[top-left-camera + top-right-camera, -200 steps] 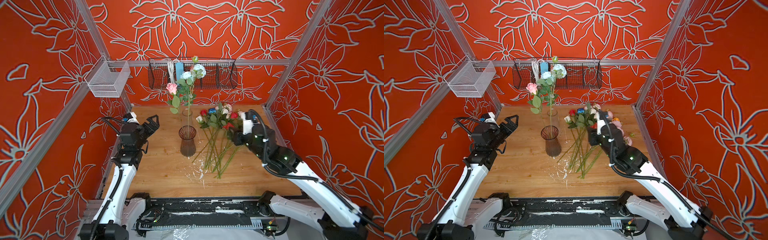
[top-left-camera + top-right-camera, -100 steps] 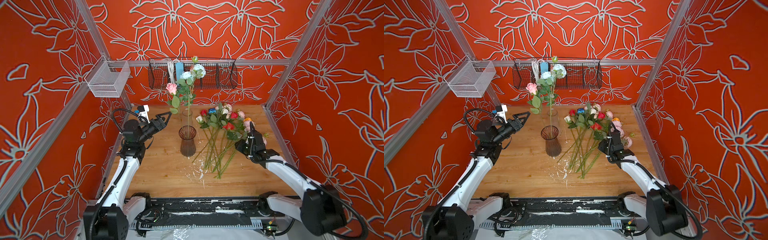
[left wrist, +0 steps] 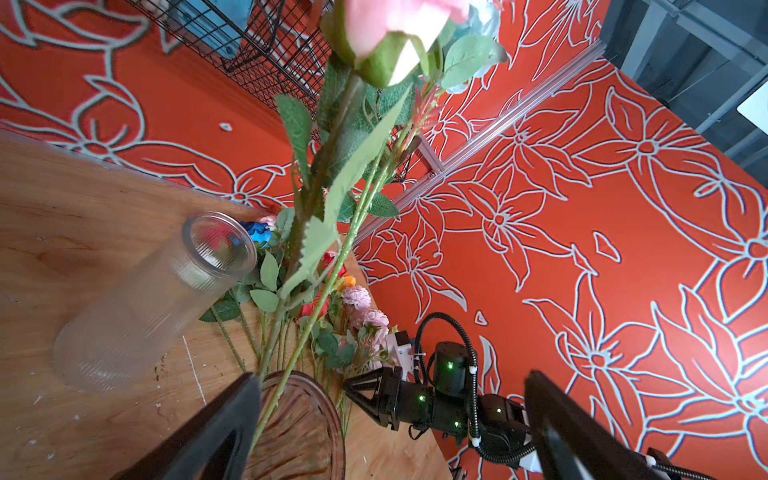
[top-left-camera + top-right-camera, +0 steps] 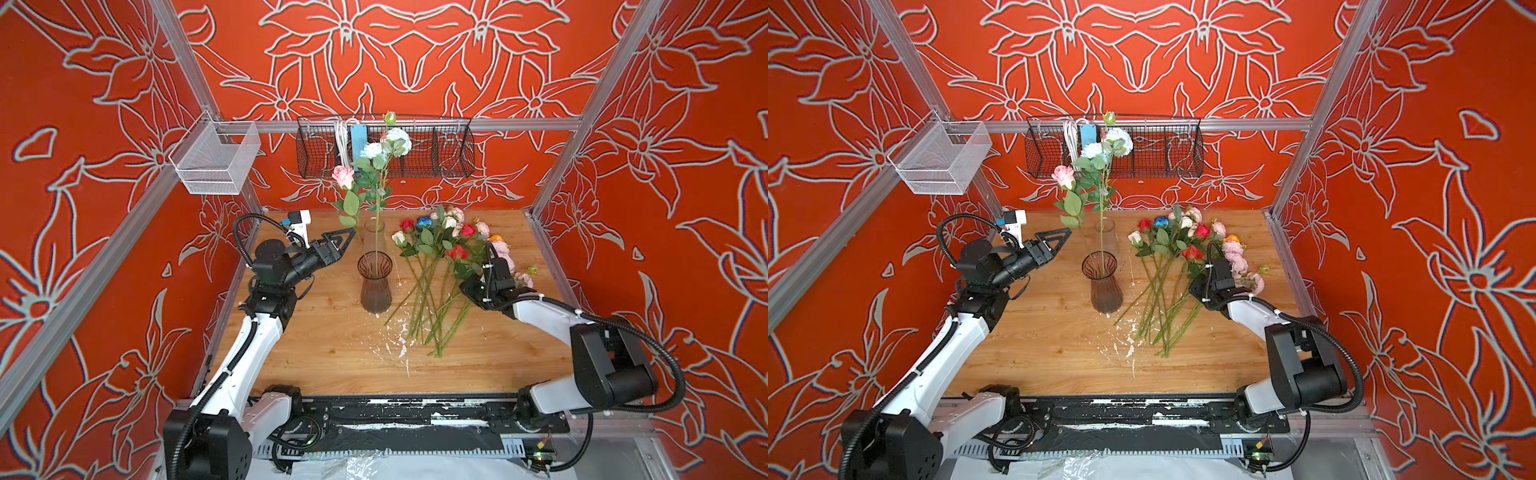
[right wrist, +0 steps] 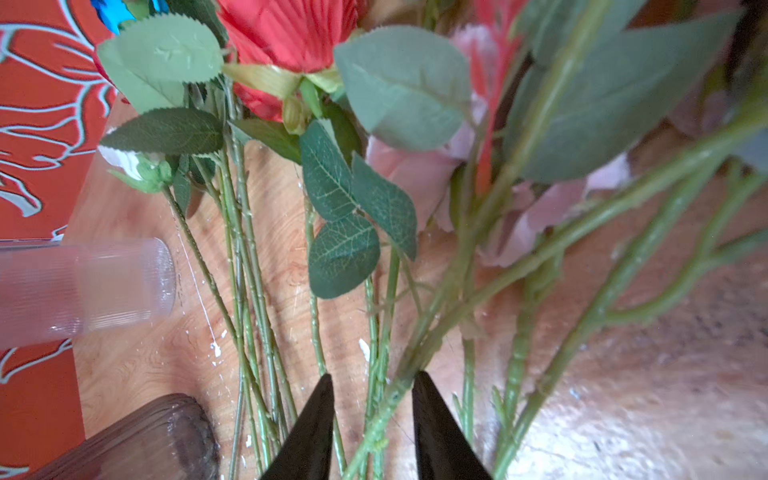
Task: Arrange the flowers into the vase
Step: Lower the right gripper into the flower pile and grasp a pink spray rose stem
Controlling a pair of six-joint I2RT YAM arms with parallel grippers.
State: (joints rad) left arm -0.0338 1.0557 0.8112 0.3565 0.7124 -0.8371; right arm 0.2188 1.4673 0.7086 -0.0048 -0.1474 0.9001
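Note:
A dark ribbed glass vase (image 4: 375, 286) (image 4: 1105, 286) stands mid-table and holds a pink rose (image 4: 343, 176) and a pale blue flower (image 4: 397, 139) on tall stems. The other flowers (image 4: 436, 249) (image 4: 1167, 249) lie in a heap right of the vase, stems toward the front. My left gripper (image 4: 349, 239) (image 3: 390, 374) hovers open just left of the standing stems, well above the vase rim (image 3: 299, 428). My right gripper (image 4: 465, 289) (image 5: 372, 376) is low over the heap, its jaws narrowed on green stems (image 5: 386, 399) that run between the fingers.
A clear ribbed glass cylinder (image 4: 374, 230) (image 3: 158, 299) stands right behind the vase. A black wire basket (image 4: 436, 149) hangs on the back wall and a white mesh basket (image 4: 212, 160) on the left wall. White flecks (image 4: 395, 340) dot the wooden table.
My right arm came down from above the flower heads to the stems and its jaws narrowed. My left gripper swung right toward the stems in the vase, staying open.

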